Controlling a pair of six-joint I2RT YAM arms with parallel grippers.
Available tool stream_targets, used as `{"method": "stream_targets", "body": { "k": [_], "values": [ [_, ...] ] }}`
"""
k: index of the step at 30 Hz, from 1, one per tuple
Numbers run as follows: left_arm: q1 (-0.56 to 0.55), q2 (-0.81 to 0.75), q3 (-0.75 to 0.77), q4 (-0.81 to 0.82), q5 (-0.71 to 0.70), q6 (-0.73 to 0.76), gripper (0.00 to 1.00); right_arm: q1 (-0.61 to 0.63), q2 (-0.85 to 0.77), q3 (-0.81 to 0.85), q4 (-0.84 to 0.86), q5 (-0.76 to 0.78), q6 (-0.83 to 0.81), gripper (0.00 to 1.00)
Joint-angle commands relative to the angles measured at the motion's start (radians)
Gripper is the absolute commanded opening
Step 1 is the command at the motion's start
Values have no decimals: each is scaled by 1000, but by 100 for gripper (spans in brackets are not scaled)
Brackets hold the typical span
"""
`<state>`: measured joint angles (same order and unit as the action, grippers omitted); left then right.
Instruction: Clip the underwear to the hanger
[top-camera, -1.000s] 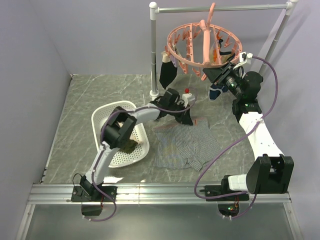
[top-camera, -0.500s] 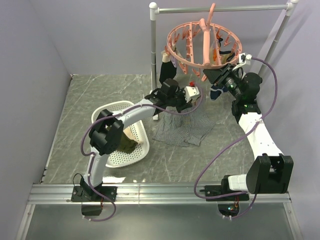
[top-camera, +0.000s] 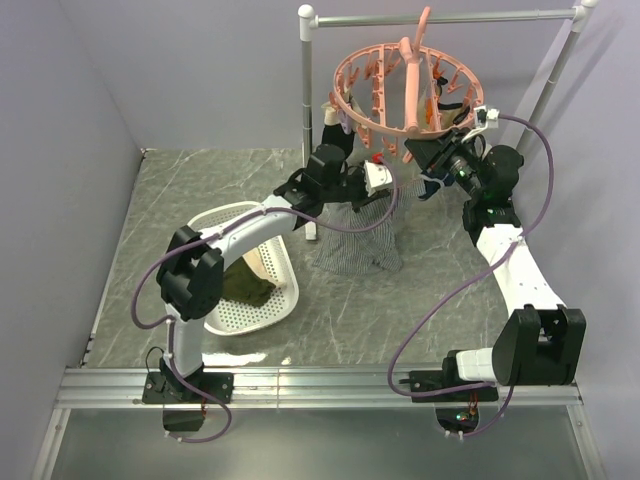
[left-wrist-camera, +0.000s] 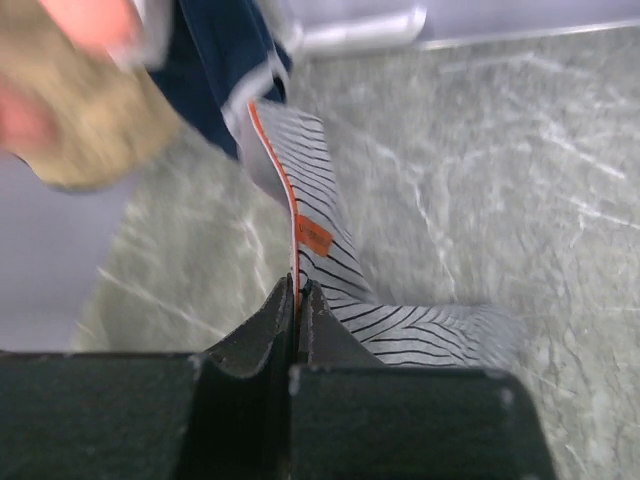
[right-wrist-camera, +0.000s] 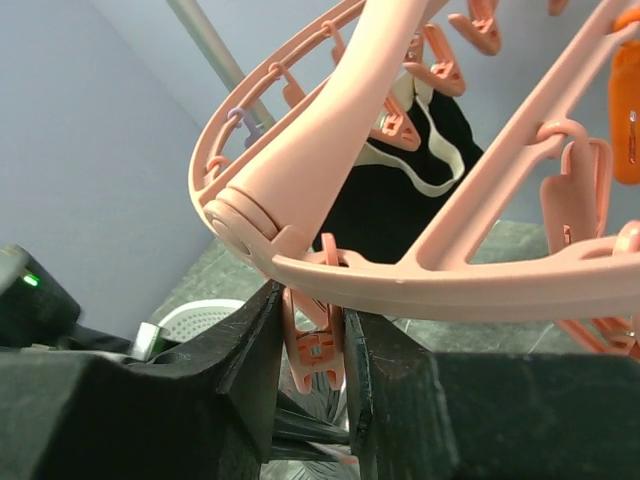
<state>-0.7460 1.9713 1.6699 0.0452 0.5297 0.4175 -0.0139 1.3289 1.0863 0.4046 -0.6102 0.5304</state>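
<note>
Lifted higher, the underwear (top-camera: 358, 240) hung from the left gripper (left-wrist-camera: 297, 300) (pinching its waistband); the right gripper (right-wrist-camera: 312, 315) squeezed a peg (right-wrist-camera: 312, 352) on the hanger (right-wrist-camera: 330, 150).

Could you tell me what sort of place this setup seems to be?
Probably a lab test cell staged as a laundry-drying corner: two robot arms bolted to a marble-patterned table between plain walls, a pink peg hanger on a metal rail stand, and a white laundry basket.
</note>
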Motion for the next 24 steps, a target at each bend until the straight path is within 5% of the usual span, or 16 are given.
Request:
{"method": "stream_targets", "body": {
  "k": [1, 10, 24],
  "values": [
    [10, -65, 19, 74, 101, 61, 0, -1, 7, 1, 71, -42, -36, 0],
    [45, -46, 63, 90, 236, 127, 0, -1, 13, -19, 169, -180, -81, 0],
    [54, 40, 312, -69, 193, 27, 0, -1, 21, -26, 169, -189, -84, 0]
  ]
}}
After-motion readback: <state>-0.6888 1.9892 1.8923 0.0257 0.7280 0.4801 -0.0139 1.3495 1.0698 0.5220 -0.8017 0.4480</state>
